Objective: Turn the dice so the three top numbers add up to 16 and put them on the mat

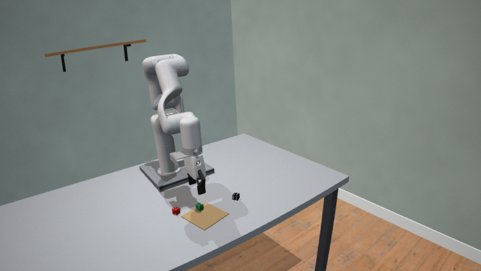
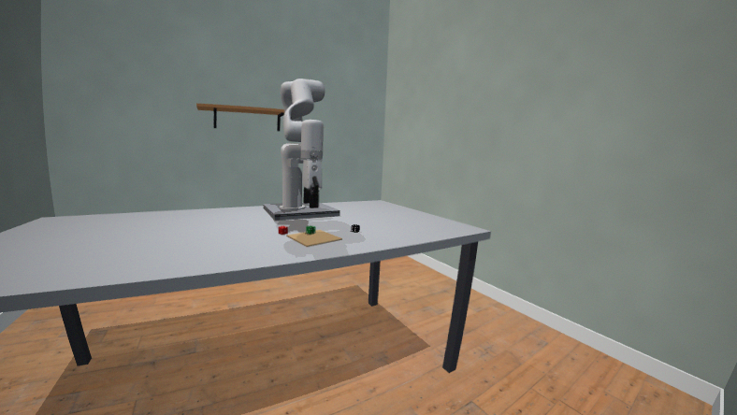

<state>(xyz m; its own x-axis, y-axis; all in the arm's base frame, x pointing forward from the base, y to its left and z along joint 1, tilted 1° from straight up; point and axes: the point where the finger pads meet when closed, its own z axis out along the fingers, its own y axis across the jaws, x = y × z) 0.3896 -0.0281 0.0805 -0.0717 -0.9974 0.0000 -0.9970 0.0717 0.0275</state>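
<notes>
A tan mat [image 1: 205,215] lies on the grey table; it also shows in the exterior view [image 2: 314,237]. A green die [image 1: 199,206] [image 2: 310,229] sits on the mat's far corner. A red die [image 1: 175,210] [image 2: 282,230] rests on the table just left of the mat. A black die [image 1: 235,196] [image 2: 354,227] rests on the table to the right of the mat. My gripper [image 1: 200,187] [image 2: 311,196] hangs open and empty above the green die, clear of it. The top faces are too small to read.
The arm's dark base plate [image 1: 176,173] stands just behind the dice. The table's front edge runs close to the mat. A wooden wall shelf [image 1: 95,47] hangs far behind.
</notes>
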